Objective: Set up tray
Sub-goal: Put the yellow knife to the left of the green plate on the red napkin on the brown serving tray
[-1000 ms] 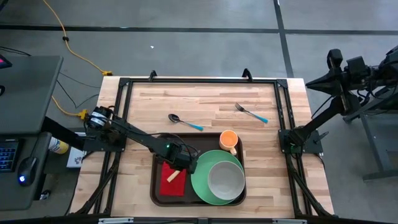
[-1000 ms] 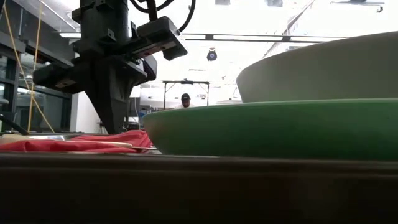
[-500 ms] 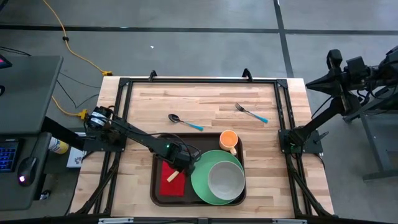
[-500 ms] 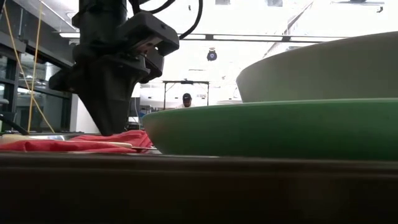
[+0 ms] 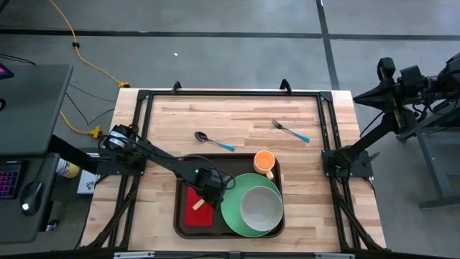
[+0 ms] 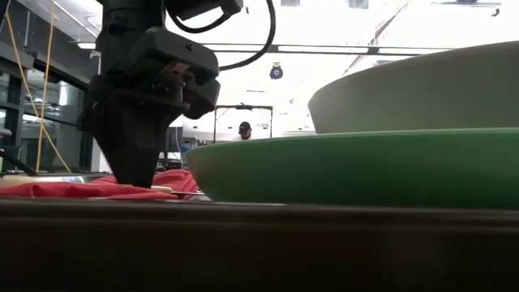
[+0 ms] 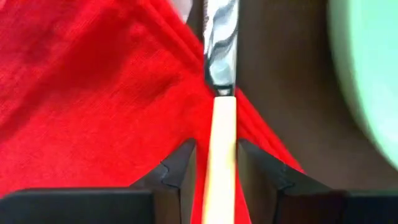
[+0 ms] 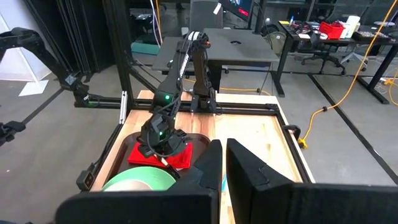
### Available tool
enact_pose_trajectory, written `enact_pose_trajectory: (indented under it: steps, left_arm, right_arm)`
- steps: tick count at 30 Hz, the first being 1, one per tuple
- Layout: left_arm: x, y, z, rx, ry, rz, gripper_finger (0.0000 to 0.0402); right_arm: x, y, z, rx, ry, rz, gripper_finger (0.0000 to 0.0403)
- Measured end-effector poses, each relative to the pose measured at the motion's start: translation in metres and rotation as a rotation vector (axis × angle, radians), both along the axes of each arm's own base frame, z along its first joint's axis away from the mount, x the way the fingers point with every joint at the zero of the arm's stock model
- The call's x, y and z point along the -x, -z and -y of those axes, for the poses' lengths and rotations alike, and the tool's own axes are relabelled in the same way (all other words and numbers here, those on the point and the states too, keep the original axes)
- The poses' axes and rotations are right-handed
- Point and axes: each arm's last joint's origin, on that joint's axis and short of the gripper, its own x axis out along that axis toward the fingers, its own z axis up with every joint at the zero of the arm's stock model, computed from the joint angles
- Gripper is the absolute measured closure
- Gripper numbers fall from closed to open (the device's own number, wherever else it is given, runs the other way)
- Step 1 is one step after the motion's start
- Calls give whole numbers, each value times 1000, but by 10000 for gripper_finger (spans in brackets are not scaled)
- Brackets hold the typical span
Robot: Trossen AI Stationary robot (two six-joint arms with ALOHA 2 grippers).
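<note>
The tray [image 5: 181, 216], dark brown smooth plastic with rounded corners and a raised rim, sits at the near middle of the wooden table [image 5: 237, 119], its near edge close to the table's front edge. A green plate [image 5: 231, 212] fills the tray's right half and carries a pale, deep round bowl [image 5: 260, 208]. An orange cup [image 5: 264, 161] stands in the tray's far right corner. A red cloth napkin [image 5: 195, 214], soft and creased, lies flat in the tray's left half, with only a narrow strip of bare tray between it and the plate.

The left gripper [image 5: 210, 196] is down over the napkin's far right part, just beside the plate rim. Its fingers [image 7: 180, 165] stand spread, one on each side of a knife [image 7: 221, 118] with a pale handle and a shiny metal blade; the knife lies on the napkin with a small gap to each finger.

Beyond the tray the table is open butcher-block wood, bearing a spoon [image 5: 213, 141] and a fork [image 5: 290, 130], both with blue handles, the spoon's handle end close to the tray's far edge and the fork farther off.

The right gripper [image 8: 219, 163], fingers pressed together, waits high off the table's right side.

A black metal frame [image 5: 230, 93] borders the table. The floor is grey concrete, with a yellow cable [image 5: 80, 50] running across it.
</note>
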Motion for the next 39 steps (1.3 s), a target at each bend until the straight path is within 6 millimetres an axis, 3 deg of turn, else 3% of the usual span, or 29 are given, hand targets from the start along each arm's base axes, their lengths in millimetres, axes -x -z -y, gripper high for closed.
enact_pose_trajectory:
  steps: [8, 17, 22, 33, 39]
  left_arm:
    - [-1, 6, 0, 1, 4, -24, 262]
    - [-1, 6, 2, 43, 32, -31, 355]
    - [-3, 4, 3, 53, 34, -15, 358]
    - [-15, -35, 5, -15, 63, -23, 358]
    - [-10, -43, 10, 5, -216, -105, 358]
  right_arm:
    - [0, 0, 0, -5, -16, -3, 403]
    - [0, 0, -1, -6, -21, -5, 402]
    - [0, 0, -1, -6, -21, -5, 403]
    - [0, 0, -1, 0, -22, -4, 403]
    - [0, 0, -1, 1, -21, -4, 402]
